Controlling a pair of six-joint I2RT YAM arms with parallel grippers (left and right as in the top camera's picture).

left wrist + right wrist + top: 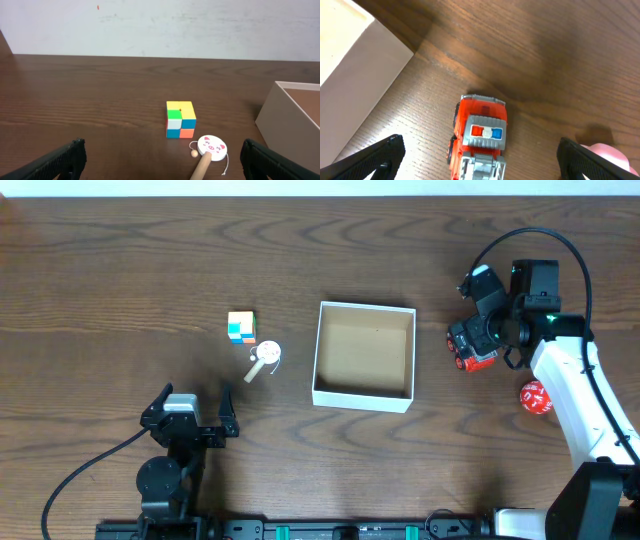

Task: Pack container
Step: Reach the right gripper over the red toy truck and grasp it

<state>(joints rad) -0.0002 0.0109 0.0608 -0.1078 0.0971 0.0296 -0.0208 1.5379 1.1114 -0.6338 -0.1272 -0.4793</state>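
The container (404, 398), a shallow white box with a brown inside, sits mid-table and holds nothing; its wall shows in the left wrist view (285, 117) and the right wrist view (355, 75). A red and grey toy truck (474, 354) lies just right of it. My right gripper (482, 330) is open above the truck (480, 137), its fingers either side and clear of it. A colourful cube (241, 327) and a pig-face rattle drum (266, 356) lie left of the box. My left gripper (190, 415) is open and empty, short of the cube (180, 119) and the drum (211, 146).
A red ball (536, 397) lies on the table at the right, beside my right arm. A pink rounded thing (607, 152) shows at the lower right of the right wrist view. A black cable loops over the right arm.
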